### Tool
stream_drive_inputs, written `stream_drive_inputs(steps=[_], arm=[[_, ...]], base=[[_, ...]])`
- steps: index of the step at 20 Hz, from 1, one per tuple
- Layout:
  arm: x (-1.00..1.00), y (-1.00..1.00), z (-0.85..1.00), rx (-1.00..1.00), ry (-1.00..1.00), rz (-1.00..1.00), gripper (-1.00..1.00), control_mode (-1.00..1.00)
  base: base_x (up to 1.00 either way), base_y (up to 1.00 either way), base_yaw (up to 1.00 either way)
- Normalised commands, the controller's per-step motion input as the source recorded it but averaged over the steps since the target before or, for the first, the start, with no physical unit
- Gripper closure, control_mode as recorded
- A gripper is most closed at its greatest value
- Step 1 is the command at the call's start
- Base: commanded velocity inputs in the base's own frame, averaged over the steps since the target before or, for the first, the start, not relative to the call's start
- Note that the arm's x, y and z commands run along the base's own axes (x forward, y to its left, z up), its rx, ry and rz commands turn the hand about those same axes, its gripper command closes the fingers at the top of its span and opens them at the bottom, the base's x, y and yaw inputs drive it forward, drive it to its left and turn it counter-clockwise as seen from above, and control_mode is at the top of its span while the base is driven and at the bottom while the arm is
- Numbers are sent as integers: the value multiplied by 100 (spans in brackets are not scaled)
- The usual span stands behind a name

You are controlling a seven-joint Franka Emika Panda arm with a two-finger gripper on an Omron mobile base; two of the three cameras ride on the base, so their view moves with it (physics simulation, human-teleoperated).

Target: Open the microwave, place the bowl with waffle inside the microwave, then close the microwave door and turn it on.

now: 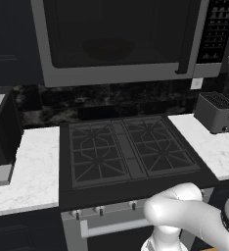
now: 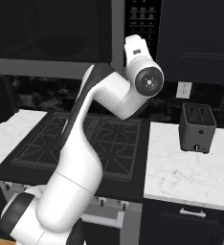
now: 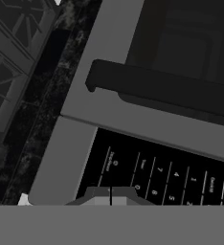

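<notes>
Microwave [image 1: 121,39] hung above the stove [image 1: 126,152], its door [image 1: 111,34] shut flush with the grey frame, and a dim round shape, probably the bowl [image 1: 108,48], showed through the dark glass; the waffle could not be made out. In the hand view the gripper [image 3: 111,196] had its 2 fingers pressed together, holding nothing, and pointed straight at the black keypad strip [image 3: 166,174] on the microwave's handle side. The fingertips sat just short of the lower rows of buttons, near the corner of the microwave nearest the backsplash [image 3: 42,110]; whether they touched the panel could not be told.

The handle [image 3: 162,86] ran as a long dark bar parallel to the keypad strip, just beside it on the window side, so any sideways drift toward the window would meet the bar rather than a button. Judging from the shut door, the remaining step looked to be pressing the start button, a short push straight forward. Room was tight: the grey frame edge bordered the keypad on the outer side. The toaster [image 2: 196,128] stood on the counter well below the microwave, clear of the arm.
</notes>
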Motion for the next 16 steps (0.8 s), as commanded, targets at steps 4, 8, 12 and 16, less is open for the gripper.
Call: stream_drive_inputs(steps=[4,8,12,16], arm=[[18,0,0,0,0,0,100,-100],[23,0,0,0,0,0,100,-100],[29,-1,0,0,0,0,100,-100],[27,-3,0,0,0,0,100,-100]], base=[[0,0,0],[0,0,0],[0,0,0],[0,0,0]])
